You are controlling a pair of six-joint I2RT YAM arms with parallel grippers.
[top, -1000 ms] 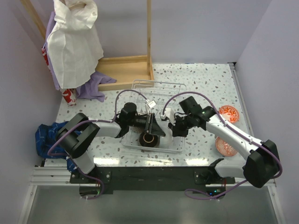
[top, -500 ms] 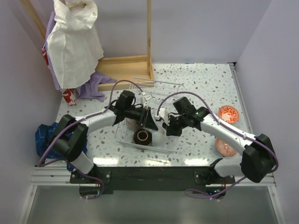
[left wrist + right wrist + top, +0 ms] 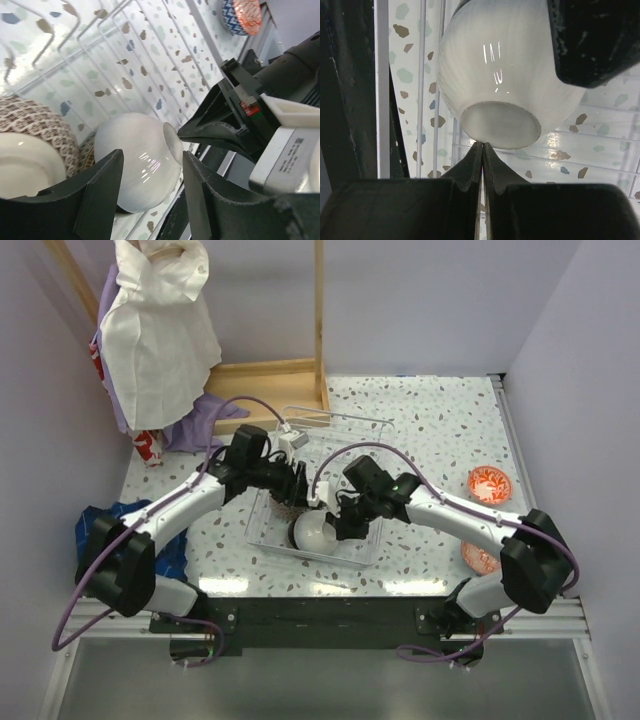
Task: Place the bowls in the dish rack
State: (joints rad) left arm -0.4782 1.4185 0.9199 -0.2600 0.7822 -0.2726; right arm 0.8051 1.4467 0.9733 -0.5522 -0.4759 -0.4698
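Note:
The wire dish rack (image 3: 352,420) sits mid-table. A white bowl (image 3: 313,533) lies tipped in its near end, beside a brown patterned bowl (image 3: 35,127). My left gripper (image 3: 297,484) is open; in the left wrist view (image 3: 152,170) its fingers stand either side of the white bowl (image 3: 135,160) without gripping it. My right gripper (image 3: 338,525) is shut and empty, and its tips (image 3: 482,146) touch the foot of the white bowl (image 3: 495,75). Two orange bowls (image 3: 489,483) (image 3: 482,556) sit on the table at the right.
A wooden frame (image 3: 270,385) with a white cloth (image 3: 160,330) stands at the back left, with a purple cloth (image 3: 200,425) below it. A blue cloth (image 3: 100,530) lies at the left edge. Both arms crowd the rack's near end.
The bowl in the rack has tipped so its white outside now shows. My left gripper has moved a little to the left. My right gripper has moved left up against the bowl.

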